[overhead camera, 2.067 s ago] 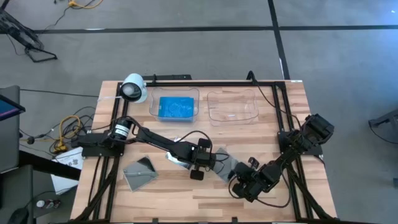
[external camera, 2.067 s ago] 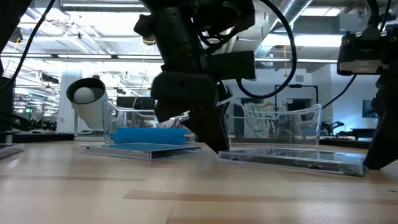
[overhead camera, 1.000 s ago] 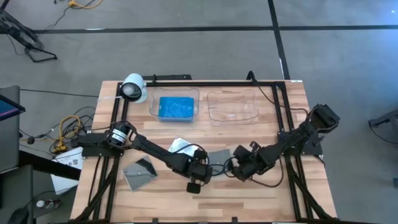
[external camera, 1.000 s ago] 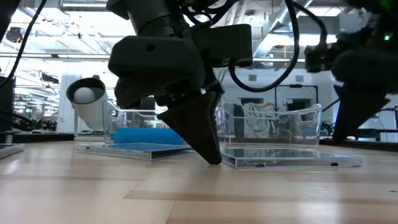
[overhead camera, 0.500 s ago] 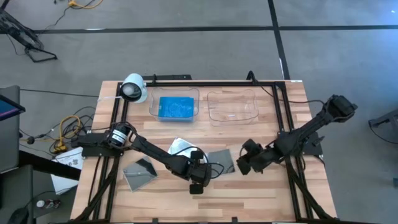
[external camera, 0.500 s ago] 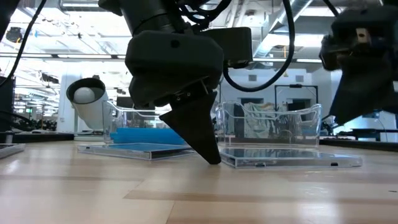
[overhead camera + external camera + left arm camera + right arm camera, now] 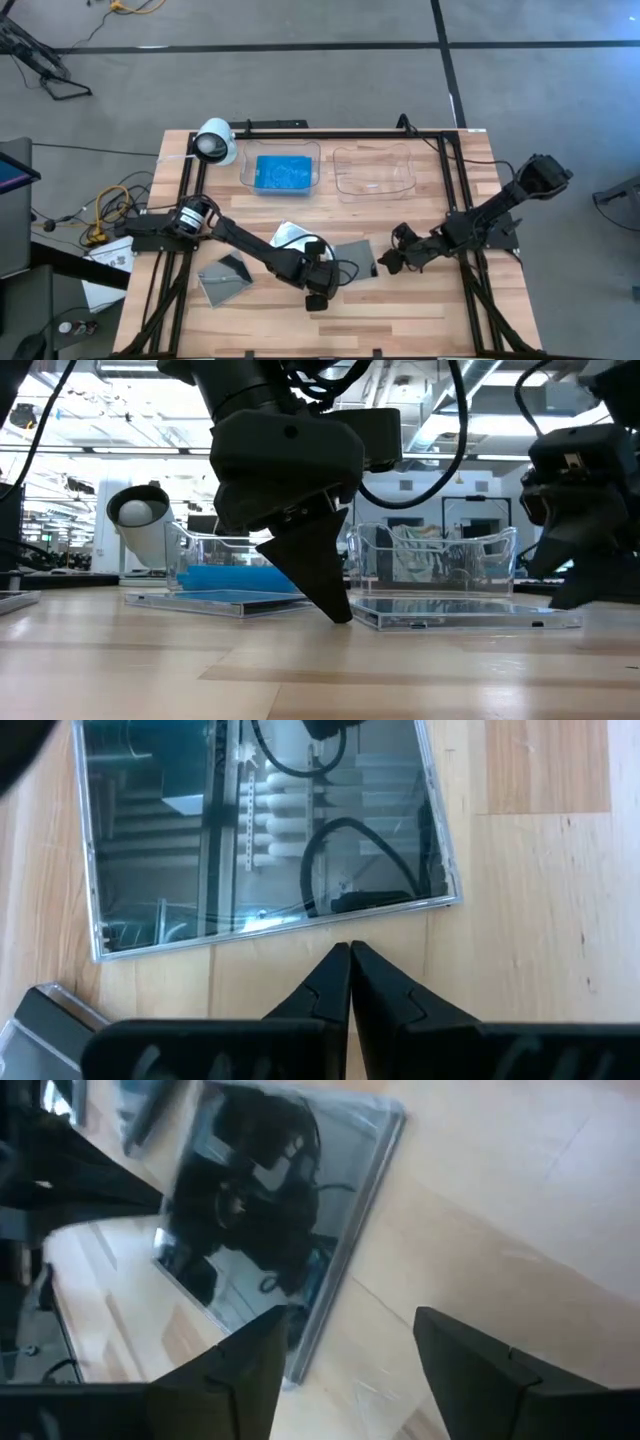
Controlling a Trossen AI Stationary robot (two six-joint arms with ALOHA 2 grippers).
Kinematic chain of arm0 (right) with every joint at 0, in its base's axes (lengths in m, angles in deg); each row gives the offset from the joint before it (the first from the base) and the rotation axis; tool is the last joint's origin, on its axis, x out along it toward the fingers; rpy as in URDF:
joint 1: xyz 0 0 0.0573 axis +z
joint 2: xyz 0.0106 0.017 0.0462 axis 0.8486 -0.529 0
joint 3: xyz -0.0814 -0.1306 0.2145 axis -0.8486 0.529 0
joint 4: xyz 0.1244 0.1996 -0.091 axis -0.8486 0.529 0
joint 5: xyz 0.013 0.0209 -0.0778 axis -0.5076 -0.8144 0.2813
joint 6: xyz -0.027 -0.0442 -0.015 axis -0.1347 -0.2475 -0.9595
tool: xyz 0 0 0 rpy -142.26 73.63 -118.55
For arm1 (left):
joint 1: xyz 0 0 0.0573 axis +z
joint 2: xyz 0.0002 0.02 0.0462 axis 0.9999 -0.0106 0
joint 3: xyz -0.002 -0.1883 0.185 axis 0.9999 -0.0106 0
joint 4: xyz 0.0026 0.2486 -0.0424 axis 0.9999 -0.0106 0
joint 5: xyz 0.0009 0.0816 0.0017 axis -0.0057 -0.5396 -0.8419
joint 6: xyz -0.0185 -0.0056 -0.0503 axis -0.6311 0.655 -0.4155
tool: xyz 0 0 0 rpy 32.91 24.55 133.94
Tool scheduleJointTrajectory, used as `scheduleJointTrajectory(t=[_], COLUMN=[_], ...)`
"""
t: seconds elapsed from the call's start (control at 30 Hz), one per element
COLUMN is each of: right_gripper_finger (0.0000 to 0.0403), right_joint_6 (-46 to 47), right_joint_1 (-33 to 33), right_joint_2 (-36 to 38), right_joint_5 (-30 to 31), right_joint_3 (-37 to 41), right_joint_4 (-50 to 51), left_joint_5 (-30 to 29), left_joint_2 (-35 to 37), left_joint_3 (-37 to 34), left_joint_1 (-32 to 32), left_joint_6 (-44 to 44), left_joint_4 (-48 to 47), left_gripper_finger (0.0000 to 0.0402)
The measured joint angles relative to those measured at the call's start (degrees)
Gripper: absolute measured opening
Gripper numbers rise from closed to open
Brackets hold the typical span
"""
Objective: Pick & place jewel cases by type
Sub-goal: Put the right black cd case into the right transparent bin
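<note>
Our left end effector [image 7: 321,284], pinched shut and empty, braces the clear jewel case [image 7: 355,259] lying flat mid-surface [image 7: 400,310]. Our right end effector [image 7: 389,262] gapes empty beside it; we should straddle its edge squarely.

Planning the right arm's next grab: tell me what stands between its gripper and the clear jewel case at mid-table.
Nothing visible. The right gripper, open, sits just off the clear jewel case, bare wood between. The shut left gripper presses down beside the case's opposite side.
</note>
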Motion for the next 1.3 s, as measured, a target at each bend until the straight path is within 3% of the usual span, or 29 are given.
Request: scheduleJointTrajectory(t=[0.47,0.67,1.03,1.3], right_gripper_finger=[0.0219,0.0217,0.0216,0.0216], right_joint_6=[2.2,0.4,-3.4,-2.6], right_joint_1=[-1.3,-4.3,-6.3,-4.0], right_joint_2=[-7.4,-11.9,-12.8,-12.8], right_joint_5=[-1.2,-5.5,-8.6,-8.1], right_joint_3=[-0.2,-0.6,-2.6,-2.9], right_joint_4=[-9.8,-16.7,-15.9,-13.1], left_joint_5=[3.6,3.1,1.0,-2.7], left_joint_2=[0.9,1.0,1.2,1.2], left_joint_3=[-4.8,-5.6,-6.5,-6.6], left_joint_1=[2.6,2.7,2.7,1.7], left_joint_6=[0.4,0.9,3.4,3.4], left_joint_4=[8.2,10.0,13.3,13.7], left_gripper_finger=[0.0004,0.0004,0.0004,0.0004])
